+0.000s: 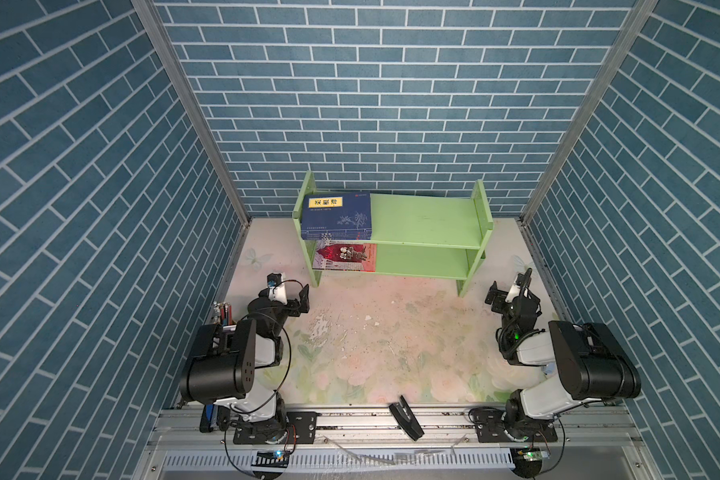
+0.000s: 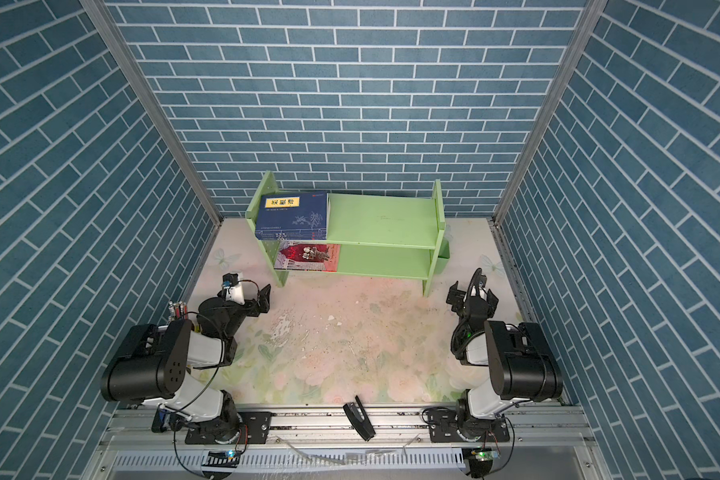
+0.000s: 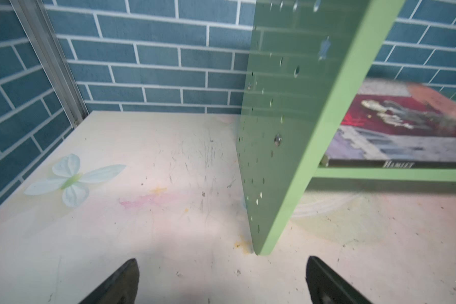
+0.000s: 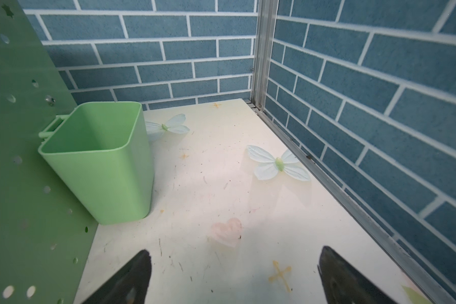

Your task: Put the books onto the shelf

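Note:
The light green shelf stands at the back of the table in both top views. A stack of dark blue books lies flat at the left end of its top tier, the top cover bearing a yellow label. A red-and-grey book lies flat on the lower tier below them, and the left wrist view shows it past the shelf's side panel. My left gripper hovers open and empty near the shelf's front left leg. My right gripper is open and empty beside the shelf's right end.
A green plastic cup hangs on the shelf's right side panel. A black clip-like object lies on the front rail. Some upright pens stand behind the left arm. Blue brick walls close in three sides.

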Controlling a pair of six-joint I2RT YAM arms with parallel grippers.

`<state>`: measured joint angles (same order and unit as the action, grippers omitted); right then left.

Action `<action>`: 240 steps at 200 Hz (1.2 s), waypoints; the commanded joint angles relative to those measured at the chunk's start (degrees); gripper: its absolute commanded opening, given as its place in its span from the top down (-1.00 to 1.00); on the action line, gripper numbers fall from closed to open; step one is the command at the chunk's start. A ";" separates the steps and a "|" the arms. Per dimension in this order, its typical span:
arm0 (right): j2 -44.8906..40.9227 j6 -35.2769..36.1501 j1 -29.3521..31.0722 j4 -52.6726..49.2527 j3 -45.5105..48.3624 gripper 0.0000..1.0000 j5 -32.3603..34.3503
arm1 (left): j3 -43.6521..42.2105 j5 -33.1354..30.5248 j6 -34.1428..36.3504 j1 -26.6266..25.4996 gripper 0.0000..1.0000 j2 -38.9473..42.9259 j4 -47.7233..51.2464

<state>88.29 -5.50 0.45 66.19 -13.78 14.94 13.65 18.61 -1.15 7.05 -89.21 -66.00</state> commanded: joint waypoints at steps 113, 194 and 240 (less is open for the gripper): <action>0.05 0.75 -0.80 -13.37 -7.34 -0.98 -0.81 | 5.77 -2.58 3.87 -2.08 -0.99 0.97 9.83; 0.15 0.75 -0.80 -13.46 -7.31 -0.98 -0.79 | 5.77 -2.56 3.87 -2.07 -0.99 1.04 9.75; 0.04 0.76 -0.80 -13.38 -7.39 -0.98 -0.79 | 5.75 -2.61 3.87 -2.13 -0.99 0.96 9.75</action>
<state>88.27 -5.58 -0.12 52.64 -20.71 14.70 18.68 16.49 2.20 5.32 -88.95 -56.80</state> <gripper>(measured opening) 0.989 0.996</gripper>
